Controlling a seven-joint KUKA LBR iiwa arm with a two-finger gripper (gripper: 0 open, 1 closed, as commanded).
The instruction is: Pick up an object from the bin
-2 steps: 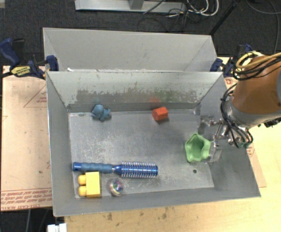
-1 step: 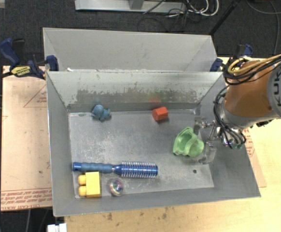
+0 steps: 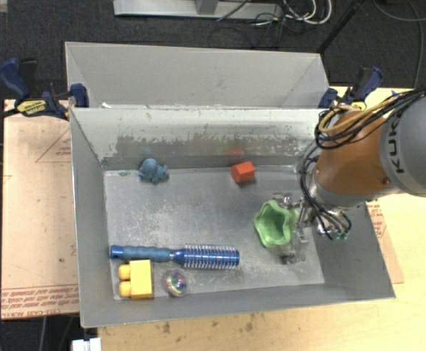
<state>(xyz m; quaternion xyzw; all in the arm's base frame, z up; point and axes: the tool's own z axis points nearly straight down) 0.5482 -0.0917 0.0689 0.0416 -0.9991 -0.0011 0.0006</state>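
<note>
Gripper is seen low on the right side of the grey metal bin, hung under the orange-brown wrist of the arm that comes in from the right. It is pointed down at the floor of the bin. Whether it is wide or narrow cannot be told, because its tip is partly hidden by the wrist and the cables. A green cup is found just beside it on the left, so close that the two seem to touch. The cup is tipped on its side with its open mouth turned up toward the camera, and whether it is held cannot be told. A small orange-red block is set farther back, near the back wall. A little blue toy is seen near the same wall, more to the left. Along the front of the bin, well apart from the gripper, a blue hairbrush is laid flat with its handle pointing left. A yellow brick and a small shiny ball are placed side by side just in front of the brush.
</note>
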